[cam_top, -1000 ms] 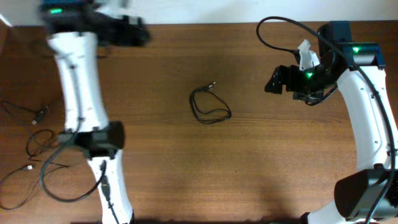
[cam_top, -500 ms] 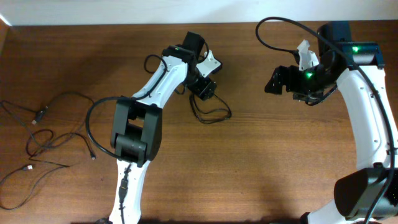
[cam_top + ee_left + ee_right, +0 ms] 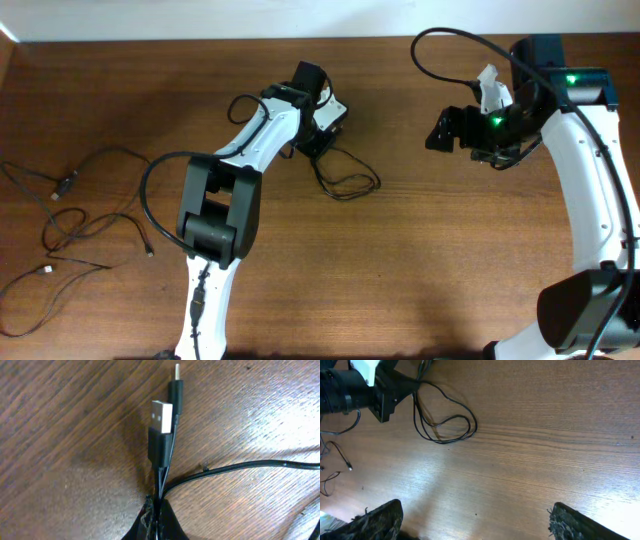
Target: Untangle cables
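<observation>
Left gripper (image 3: 157, 519) pinched tight on the thin black looped cord (image 3: 345, 180) just behind its silvery flat plug (image 3: 161, 416) and slim black plug (image 3: 176, 387), likely to drag the loop open, while the right gripper (image 3: 447, 130) hangs wide and empty, well right of that cord.
</observation>
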You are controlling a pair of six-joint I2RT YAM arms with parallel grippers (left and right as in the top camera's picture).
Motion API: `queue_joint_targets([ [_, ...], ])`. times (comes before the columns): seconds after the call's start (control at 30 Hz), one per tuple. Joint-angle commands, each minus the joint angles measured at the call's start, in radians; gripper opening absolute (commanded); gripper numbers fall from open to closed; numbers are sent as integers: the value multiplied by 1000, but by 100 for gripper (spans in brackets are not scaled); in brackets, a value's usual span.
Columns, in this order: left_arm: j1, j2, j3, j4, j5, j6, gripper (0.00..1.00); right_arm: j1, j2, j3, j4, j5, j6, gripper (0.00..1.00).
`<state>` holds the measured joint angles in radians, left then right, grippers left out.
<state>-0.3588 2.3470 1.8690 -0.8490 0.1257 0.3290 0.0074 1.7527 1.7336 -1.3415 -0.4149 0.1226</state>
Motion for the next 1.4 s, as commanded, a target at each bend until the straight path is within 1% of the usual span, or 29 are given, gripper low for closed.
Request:
queue_joint_targets([
  [0.0,12,-116,61,-55,-22,-82,0,6,6,3,-6,8,-12,95],
  [0.07,22,-311,140,-75,-22,-119,0,6,6,3,-6,8,-12,95],
  [0.1,39,-428,153,-60,-24,-119,0,6,6,3,-6,9,-12,95],
  [0.13,61,-498,153,-40,-42,-119,0,6,6,3,-6,9,-12,95],
  [0.17,93,-560,153,-14,-96,-120,0,6,6,3,-6,8,-12,95],
  [0.2,171,-613,153,45,-148,-120,0,6,6,3,-6,8,-11,95],
  [0.27,262,-620,153,69,-148,-138,0,7,6,3,-6,8,-11,95],
  [0.3,312,-616,153,85,-149,-161,0,6,6,3,-6,8,-11,95],
  [0.4,498,-601,153,203,-149,-232,0,7,6,3,-9,8,-11,95],
  [0.47,600,-558,153,251,-149,-232,0,7,6,3,-9,8,-11,95],
  [0.53,654,-487,153,299,-149,-294,0,7,6,3,-5,8,-11,95],
  [0.57,682,-417,153,370,-149,-315,0,7,6,3,-8,8,-11,95],
  [0.6,691,-382,153,411,-149,-315,0,7,6,3,-13,8,-11,95],
  [0.67,708,-276,153,542,-150,-315,0,7,6,3,-18,8,-11,95],
  [0.73,719,-206,153,617,-167,-315,0,7,6,3,-18,8,-10,95],
  [0.8,742,-139,153,621,-309,-314,0,7,6,3,-21,8,-11,95],
  [0.9,808,-97,153,491,-318,-316,0,7,6,3,-19,8,-10,95],
  [0.93,844,-72,153,435,-317,-346,0,7,6,3,-20,8,-11,95],
  [0.97,879,-56,153,382,-305,-393,6,7,6,3,-20,8,-11,95],
  [1.0,895,-51,153,356,-291,-396,39,7,6,3,-19,8,-10,95],
  [1.03,903,-51,153,338,-283,-396,99,7,6,3,-17,8,-11,95],
  [1.07,903,-55,154,309,-283,-397,99,7,6,3,-13,8,-10,95],
  [1.13,887,-68,193,195,-261,-403,99,7,6,3,-13,8,-10,95],
  [1.2,883,-70,329,-64,-249,-423,99,7,6,3,-13,8,-11,95],
  [1.23,883,-70,404,-151,-182,-422,99,7,6,3,-13,8,-11,95],
  [1.27,885,-70,532,-247,-53,-422,99,7,6,3,-14,8,-11,95],
  [1.3,887,-70,615,-298,33,-406,99,7,6,3,-16,8,-11,95],
  [1.33,890,-70,782,-389,178,-373,99,7,6,3,-17,8,-11,95],
  [1.37,885,-70,945,-484,269,-373,99,14,5,6,-13,8,-17,95],
])
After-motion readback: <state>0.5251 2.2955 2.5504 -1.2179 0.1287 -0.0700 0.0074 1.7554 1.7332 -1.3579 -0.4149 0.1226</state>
